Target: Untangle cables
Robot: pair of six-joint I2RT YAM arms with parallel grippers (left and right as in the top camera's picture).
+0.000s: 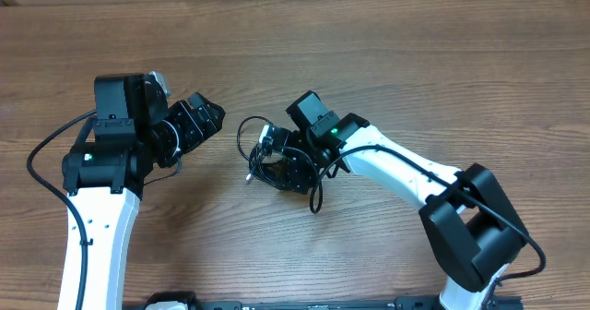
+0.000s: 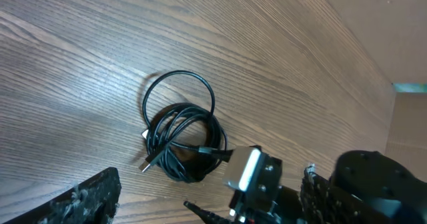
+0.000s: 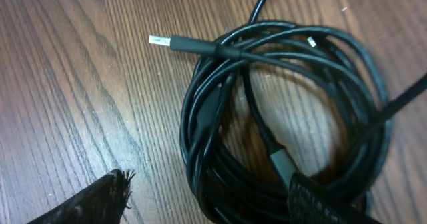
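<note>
The cables [image 1: 261, 167] are thin black cords wound into one coil on the wooden table, with one loop standing out toward the back left. In the left wrist view the coil [image 2: 183, 141] lies ahead, a silvery plug tip pointing left. My left gripper [image 1: 210, 116] is open and empty, left of the coil and apart from it; it also shows in its own view [image 2: 207, 211]. My right gripper [image 1: 278, 162] is down at the coil. In the right wrist view it [image 3: 207, 207] is open, one finger inside the coil [image 3: 280, 117] and one outside, around the left strands.
The table [image 1: 415, 61] is bare brown wood. A silvery plug tip [image 3: 160, 41] sticks out of the coil to the left. The right arm's gripper body [image 2: 253, 177] stands close to the right of the coil in the left wrist view.
</note>
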